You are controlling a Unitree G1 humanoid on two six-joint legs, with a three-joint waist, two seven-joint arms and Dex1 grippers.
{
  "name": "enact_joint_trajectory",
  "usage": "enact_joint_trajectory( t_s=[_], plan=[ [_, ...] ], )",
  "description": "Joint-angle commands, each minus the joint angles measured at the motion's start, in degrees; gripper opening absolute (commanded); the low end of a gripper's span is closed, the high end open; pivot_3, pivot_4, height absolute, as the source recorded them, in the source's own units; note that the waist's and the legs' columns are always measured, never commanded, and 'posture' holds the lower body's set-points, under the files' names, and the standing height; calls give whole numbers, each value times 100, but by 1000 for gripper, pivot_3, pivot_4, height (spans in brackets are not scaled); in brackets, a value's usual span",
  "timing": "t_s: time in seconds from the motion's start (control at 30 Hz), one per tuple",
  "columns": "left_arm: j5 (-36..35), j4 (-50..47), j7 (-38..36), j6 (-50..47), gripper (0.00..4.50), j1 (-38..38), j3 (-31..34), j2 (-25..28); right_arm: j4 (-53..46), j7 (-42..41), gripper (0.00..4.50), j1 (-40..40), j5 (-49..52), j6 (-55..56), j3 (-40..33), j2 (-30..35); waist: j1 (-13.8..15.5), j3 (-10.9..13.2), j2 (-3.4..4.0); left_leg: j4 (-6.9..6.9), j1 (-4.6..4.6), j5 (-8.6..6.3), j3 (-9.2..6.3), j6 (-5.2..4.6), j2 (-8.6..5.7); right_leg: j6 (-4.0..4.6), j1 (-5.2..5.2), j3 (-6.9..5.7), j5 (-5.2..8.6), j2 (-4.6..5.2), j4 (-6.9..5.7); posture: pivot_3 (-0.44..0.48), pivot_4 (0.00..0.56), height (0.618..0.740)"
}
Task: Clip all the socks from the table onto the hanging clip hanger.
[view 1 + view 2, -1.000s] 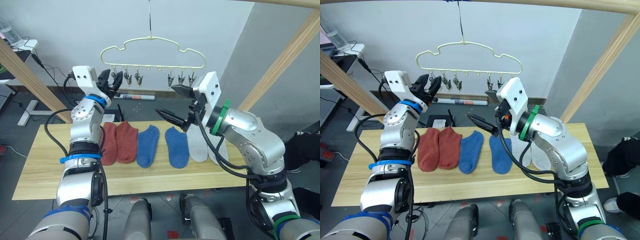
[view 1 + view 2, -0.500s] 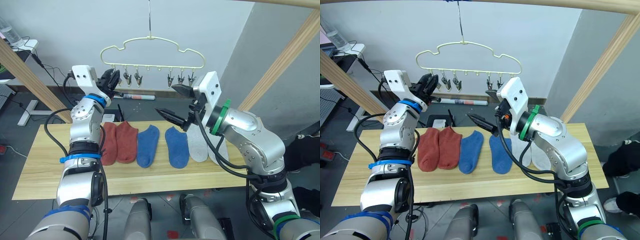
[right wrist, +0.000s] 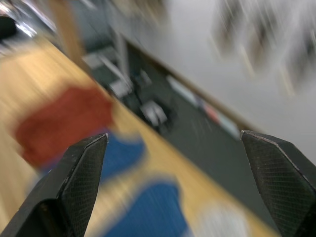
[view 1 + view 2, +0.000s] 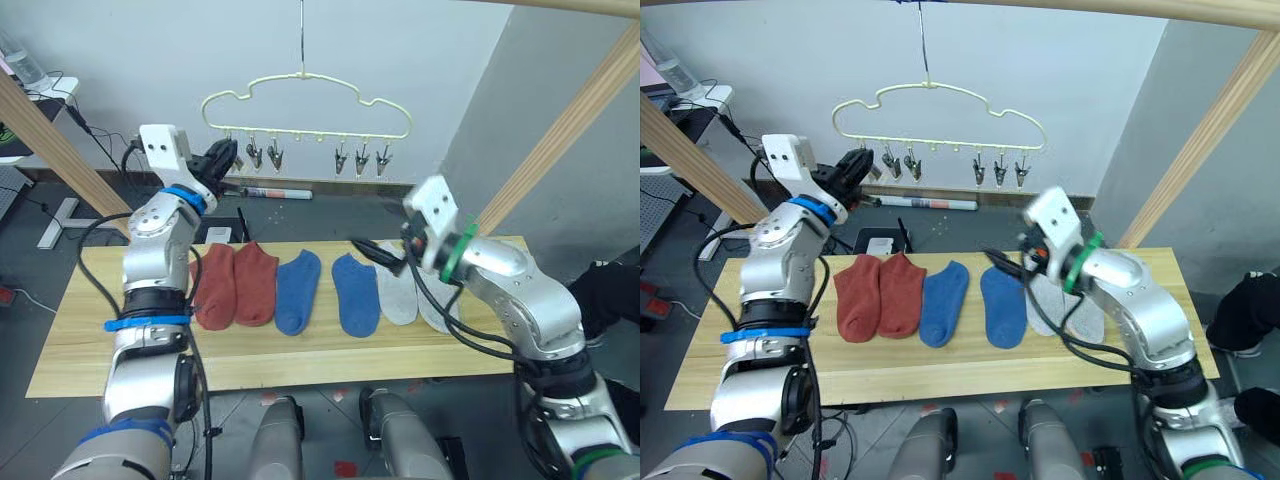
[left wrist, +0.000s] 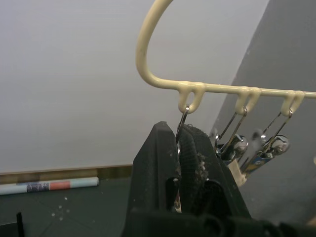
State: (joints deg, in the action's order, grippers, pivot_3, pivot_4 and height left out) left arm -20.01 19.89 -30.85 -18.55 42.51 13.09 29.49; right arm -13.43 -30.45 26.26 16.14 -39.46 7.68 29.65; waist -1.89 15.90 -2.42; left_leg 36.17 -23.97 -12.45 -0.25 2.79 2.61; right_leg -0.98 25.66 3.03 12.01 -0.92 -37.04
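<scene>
Several socks lie in a row on the table point(image 4: 90, 345): two rust-red point(image 4: 235, 285), two blue point(image 4: 297, 290), two light grey point(image 4: 398, 295). Above the table's far edge hangs the pale yellow clip hanger point(image 4: 305, 100) with its row of metal clips point(image 4: 360, 158). My left gripper point(image 4: 221, 156) is raised at the hanger's left end, shut on the leftmost clip point(image 5: 181, 129). My right gripper point(image 4: 378, 256) hangs well above the right blue sock point(image 4: 355, 292) and the inner grey sock, open and holding nothing, its fingertips point(image 3: 94, 148) wide apart.
Slanted wooden poles point(image 4: 565, 125) frame both sides, the left one point(image 4: 45, 135) behind my left arm. A rolled tube point(image 4: 272, 192) and a black box point(image 4: 222, 233) lie on the floor beyond the table. Something dark point(image 4: 610, 295) sits at the right edge.
My left gripper has closed on the leftmost clip. My right arm has dropped from hanger height a little, to well above the blue and grey socks, still open.
</scene>
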Motion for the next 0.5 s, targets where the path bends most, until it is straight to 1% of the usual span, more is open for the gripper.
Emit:
enact_joint_trajectory(
  t_s=[0.03, 0.13, 0.23, 0.27, 0.33, 0.43, 0.5],
  plan=[
    [-561, -712, -419, -1468, 3, -203, -6, 389, 695, -123, 4500, -39, -265, 481, -335, 269, -14, 12, 7, 0, 3, 0, 1, 0, 0, 0, 0, 1, 0, -1, -1, -11, 313, 740],
    [-1271, -988, -757, -2890, 3, -190, 76, 685, 1619, -313, 4500, 211, -459, 564, -188, 415, -90, 26, 14, 0, 12, 0, 4, 0, 4, 0, 0, 7, 1, -8, -9, -3, 313, 740],
    [-1567, -1007, -959, -3530, 3, -94, 89, 876, 2459, -353, 4500, 522, -665, 811, -146, 344, -163, 29, 17, 0, 17, 1, 4, -1, 7, 0, 0, 10, 0, -16, -14, -2, 313, 740],
    [-1657, -981, -1034, -3691, 3, -38, 95, 917, 2858, -338, 4500, 678, -781, 887, -102, 305, -180, 30, 16, 0, 17, 1, 5, -1, 8, 0, 0, 12, 1, -19, -14, -4, 314, 740],
    [-1746, -962, -1103, -3856, 3, 20, 99, 959, 3332, -347, 4500, 862, -937, 1004, -54, 250, -183, 33, 18, -3, 17, 1, 7, -1, 9, 0, 0, 16, 0, -22, -12, -2, 314, 740],
    [-2446, -942, -1083, -4822, 3, 187, 476, 833, 4203, -480, 4500, 1134, -1206, 1303, 137, 125, -170, 36, 16, -8, 10, 0, 10, -1, 8, 0, 4, 19, 1, -22, -3, -4, 314, 740],
    [-2611, -1018, -1145, -5092, 3, 138, 506, 869, 4652, -543, 4500, 1291, -1315, 1450, 193, 41, -163, 40, 16, -8, 5, 0, 19, -1, 7, -3, 10, 27, 2, -19, -2, -5, 315, 740]
  ],
)
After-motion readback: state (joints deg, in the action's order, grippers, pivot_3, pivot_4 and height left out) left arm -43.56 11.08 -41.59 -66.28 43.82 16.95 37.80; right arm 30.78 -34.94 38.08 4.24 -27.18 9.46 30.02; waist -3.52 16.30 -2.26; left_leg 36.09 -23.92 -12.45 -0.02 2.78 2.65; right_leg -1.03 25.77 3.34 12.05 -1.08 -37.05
